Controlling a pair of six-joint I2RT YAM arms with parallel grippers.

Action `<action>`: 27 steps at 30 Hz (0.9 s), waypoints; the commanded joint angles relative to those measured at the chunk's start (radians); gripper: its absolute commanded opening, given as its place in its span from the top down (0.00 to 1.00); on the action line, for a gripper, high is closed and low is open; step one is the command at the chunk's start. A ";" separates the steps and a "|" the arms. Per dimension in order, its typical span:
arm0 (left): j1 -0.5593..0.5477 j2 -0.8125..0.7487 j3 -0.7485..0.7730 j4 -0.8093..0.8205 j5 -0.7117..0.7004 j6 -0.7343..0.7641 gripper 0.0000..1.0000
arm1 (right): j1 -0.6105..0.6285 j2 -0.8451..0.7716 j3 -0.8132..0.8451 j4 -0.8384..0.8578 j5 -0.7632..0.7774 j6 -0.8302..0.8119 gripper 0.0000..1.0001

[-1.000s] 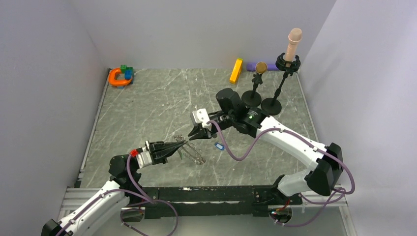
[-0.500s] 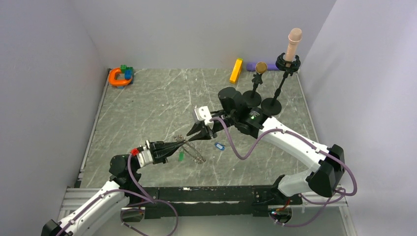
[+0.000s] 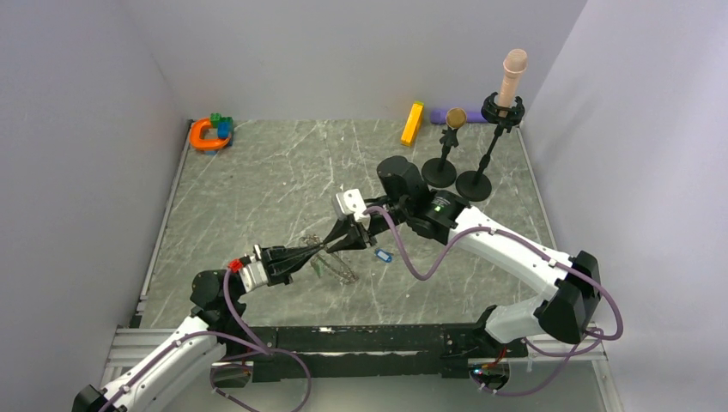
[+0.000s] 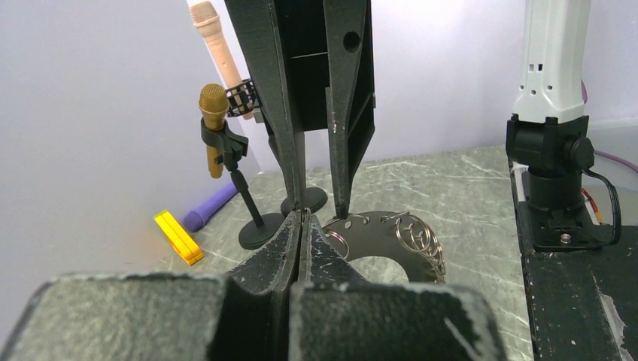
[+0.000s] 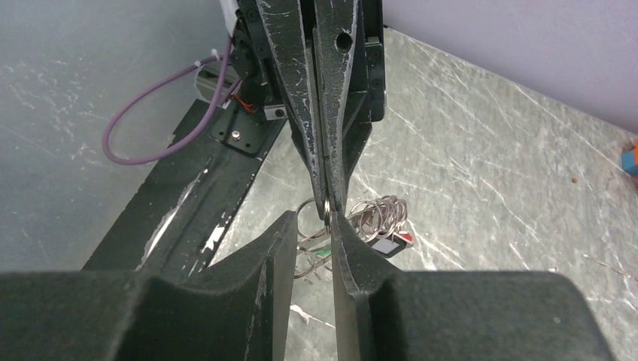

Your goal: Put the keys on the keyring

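Top: L end effector pinched shut on keyring rim, R end effector apart, straddling its tip; blue key loose on counter beside R. L wrist: tips near touching, so a bump could jar keyring loose. R wrist: keys bunched just beyond; closing might snag them.

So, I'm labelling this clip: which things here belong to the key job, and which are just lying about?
Job: keyring, blue key, green key.

Lying about: orange horseshoe toy, yellow bar, gold microphone, beige microphone, purple tube.
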 commanded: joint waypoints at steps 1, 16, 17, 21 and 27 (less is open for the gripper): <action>-0.003 -0.011 0.041 0.066 -0.011 0.001 1.00 | 0.008 0.006 -0.003 0.062 0.004 0.025 0.73; -0.003 -0.012 0.048 0.077 -0.003 -0.048 1.00 | 0.023 0.021 -0.009 0.082 0.028 0.007 0.93; -0.003 -0.013 0.048 0.076 -0.003 -0.052 1.00 | 0.023 0.021 -0.010 0.083 0.030 0.005 1.00; -0.003 -0.023 0.054 0.052 0.003 -0.071 0.96 | 0.023 0.015 -0.014 0.099 0.011 0.014 1.00; -0.003 -0.098 0.086 -0.131 0.016 -0.072 0.65 | 0.019 -0.017 -0.058 0.197 -0.020 0.115 1.00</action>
